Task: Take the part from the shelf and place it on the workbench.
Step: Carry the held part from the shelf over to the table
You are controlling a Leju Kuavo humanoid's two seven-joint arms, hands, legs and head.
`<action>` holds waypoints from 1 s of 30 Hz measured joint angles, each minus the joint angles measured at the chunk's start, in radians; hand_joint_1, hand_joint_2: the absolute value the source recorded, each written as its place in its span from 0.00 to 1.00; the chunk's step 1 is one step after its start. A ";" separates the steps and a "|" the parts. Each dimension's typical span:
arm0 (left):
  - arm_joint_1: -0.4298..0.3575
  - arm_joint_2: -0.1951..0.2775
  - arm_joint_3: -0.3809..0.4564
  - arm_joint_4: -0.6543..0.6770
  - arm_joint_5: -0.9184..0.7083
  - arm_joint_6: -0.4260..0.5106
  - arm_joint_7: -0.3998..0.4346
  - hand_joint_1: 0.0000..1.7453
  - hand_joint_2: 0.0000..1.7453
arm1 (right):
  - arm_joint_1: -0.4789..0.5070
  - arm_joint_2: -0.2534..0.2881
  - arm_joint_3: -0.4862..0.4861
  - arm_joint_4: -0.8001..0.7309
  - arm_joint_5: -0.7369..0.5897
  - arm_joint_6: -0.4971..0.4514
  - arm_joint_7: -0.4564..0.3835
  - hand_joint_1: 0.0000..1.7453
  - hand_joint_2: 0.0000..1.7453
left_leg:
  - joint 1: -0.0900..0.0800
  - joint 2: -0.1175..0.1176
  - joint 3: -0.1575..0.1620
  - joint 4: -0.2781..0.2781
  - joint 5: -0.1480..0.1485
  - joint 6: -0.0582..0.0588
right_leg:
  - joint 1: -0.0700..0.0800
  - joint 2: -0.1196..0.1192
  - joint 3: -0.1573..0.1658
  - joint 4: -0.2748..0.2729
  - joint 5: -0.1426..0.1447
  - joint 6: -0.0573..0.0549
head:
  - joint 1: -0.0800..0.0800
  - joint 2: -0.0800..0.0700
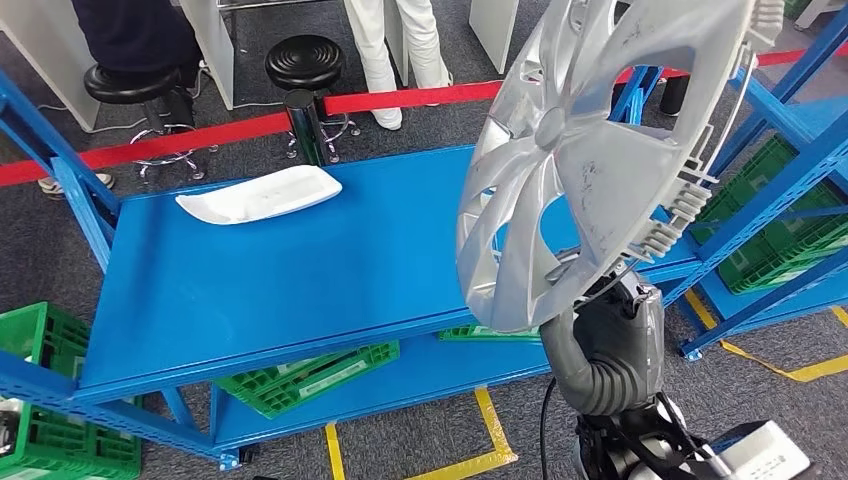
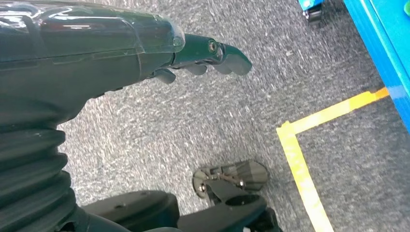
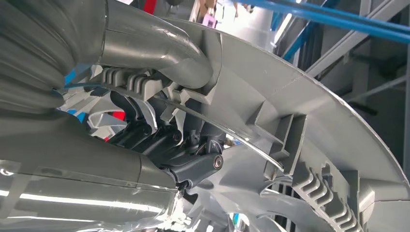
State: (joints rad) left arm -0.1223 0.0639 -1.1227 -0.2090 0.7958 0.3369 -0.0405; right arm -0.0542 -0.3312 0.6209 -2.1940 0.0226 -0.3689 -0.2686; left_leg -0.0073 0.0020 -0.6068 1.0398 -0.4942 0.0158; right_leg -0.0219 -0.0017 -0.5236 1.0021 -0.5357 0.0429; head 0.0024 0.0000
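Note:
The part is a silver wheel cover (image 1: 590,150), held up on edge and tilted over the right end of the blue workbench (image 1: 300,280). My right hand (image 1: 612,318) grips its lower rim from below. In the right wrist view the grey thumb (image 3: 159,48) lies over the ribbed rim of the wheel cover (image 3: 319,125), and the dark fingers (image 3: 164,140) press on its inner side. My left hand (image 2: 208,53) hangs over the grey carpet with its fingers loosely apart, holding nothing.
A white tray (image 1: 262,193) lies at the back left of the workbench. Green crates (image 1: 300,378) sit on the tier below. A blue shelf rack (image 1: 790,170) stands at the right. Behind a red barrier tape (image 1: 200,135) are black stools (image 1: 305,62) and people's legs (image 1: 400,50).

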 joint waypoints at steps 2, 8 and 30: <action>-0.001 0.001 0.000 0.000 -0.007 0.008 0.001 0.00 1.00 | 0.003 0.006 0.001 0.006 -0.001 -0.010 -0.008 1.00 1.00 | 0.006 0.002 0.006 -0.010 0.005 0.007 | 0.000 0.000 -0.019 0.046 -0.032 0.004 | 0.006 0.000; -0.002 0.004 0.000 0.000 -0.017 0.022 -0.013 0.00 1.00 | 0.015 0.026 0.011 0.032 -0.002 -0.033 -0.033 1.00 1.00 | 0.006 0.003 0.011 -0.012 0.005 0.008 | 0.000 0.001 -0.127 0.245 -0.079 0.003 | 0.029 0.000; -0.003 0.008 0.003 -0.009 -0.010 0.016 0.045 0.00 1.00 | 0.052 0.064 0.004 0.078 -0.022 -0.123 -0.058 1.00 1.00 | 0.013 -0.008 0.057 -0.010 -0.032 -0.028 | 0.007 -0.004 -0.059 0.017 0.057 -0.018 | -0.012 0.000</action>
State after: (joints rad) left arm -0.1252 0.0721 -1.1195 -0.2185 0.7857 0.3528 0.0042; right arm -0.0018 -0.2667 0.6253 -2.1159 0.0002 -0.4921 -0.3267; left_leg 0.0061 -0.0056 -0.5500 1.0296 -0.5267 -0.0119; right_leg -0.0152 -0.0053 -0.5824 1.0189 -0.4784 0.0248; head -0.0093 0.0000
